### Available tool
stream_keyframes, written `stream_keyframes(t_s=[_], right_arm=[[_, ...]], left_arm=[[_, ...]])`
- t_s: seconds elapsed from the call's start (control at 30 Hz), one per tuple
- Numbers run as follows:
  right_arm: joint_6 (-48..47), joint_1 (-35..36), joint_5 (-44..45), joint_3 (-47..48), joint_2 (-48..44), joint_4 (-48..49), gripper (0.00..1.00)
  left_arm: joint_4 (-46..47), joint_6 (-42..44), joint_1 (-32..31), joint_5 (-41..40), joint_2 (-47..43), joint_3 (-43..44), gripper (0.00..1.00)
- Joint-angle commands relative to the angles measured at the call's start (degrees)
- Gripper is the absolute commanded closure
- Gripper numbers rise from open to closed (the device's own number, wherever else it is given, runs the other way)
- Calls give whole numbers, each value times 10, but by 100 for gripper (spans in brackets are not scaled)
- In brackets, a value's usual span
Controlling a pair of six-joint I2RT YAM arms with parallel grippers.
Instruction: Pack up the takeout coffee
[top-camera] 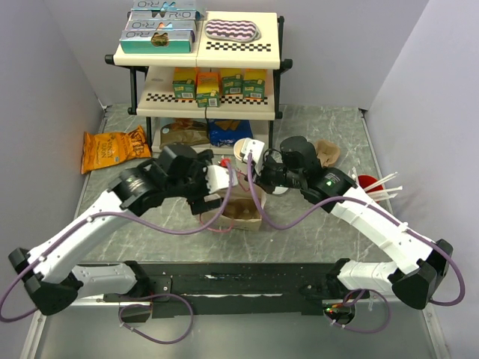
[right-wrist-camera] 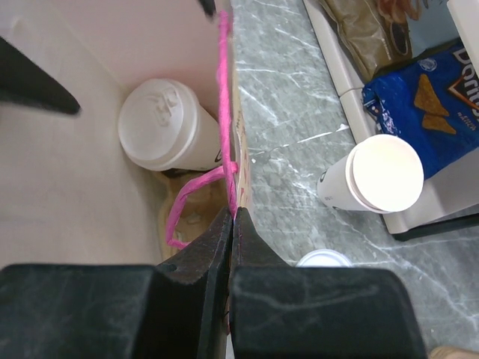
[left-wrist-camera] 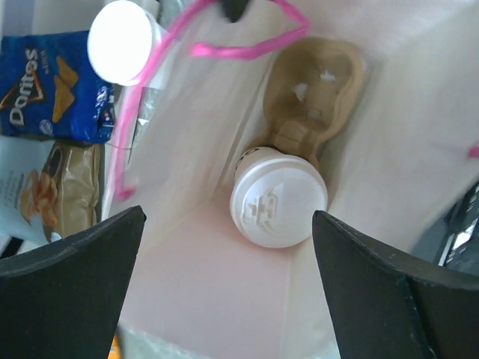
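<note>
The takeout coffee (left-wrist-camera: 278, 200), a cream cup with a white lid, stands upright inside the paper bag (top-camera: 241, 213), by a brown pulp cup carrier (left-wrist-camera: 314, 90). My left gripper (left-wrist-camera: 228, 217) hangs open above the bag's mouth, with the coffee below and beyond its fingertips, untouched. In the right wrist view the coffee (right-wrist-camera: 161, 123) sits against the bag's wall. My right gripper (right-wrist-camera: 232, 213) is shut on the bag's rim (right-wrist-camera: 241, 196) where the pink handle (right-wrist-camera: 196, 187) joins it. From above, both grippers, left (top-camera: 224, 191) and right (top-camera: 253, 173), meet over the bag.
A stack of lidless cups (right-wrist-camera: 382, 176) stands on the table behind the bag, with a loose white lid (right-wrist-camera: 323, 259) near it. A blue Doritos bag (right-wrist-camera: 430, 97) and other snack bags lie under the shelf (top-camera: 202, 75). A red cup with straws (top-camera: 368, 183) stands at right.
</note>
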Motion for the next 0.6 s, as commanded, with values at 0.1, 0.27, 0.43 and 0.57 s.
stream_keyframes(t_s=[0.1, 0.27, 0.43, 0.57], right_arm=[[-20, 6, -3, 13, -18, -13, 100], [-22, 7, -12, 20, -18, -24, 100], [-36, 16, -9, 26, -28, -27, 100], [-56, 34, -17, 19, -37, -20, 100]], left_arm=[[43, -105, 27, 64, -61, 27, 1], [79, -160, 33, 23, -67, 7, 1], [129, -180, 66, -10, -77, 5, 1], [168, -222, 115, -27, -82, -7, 1]])
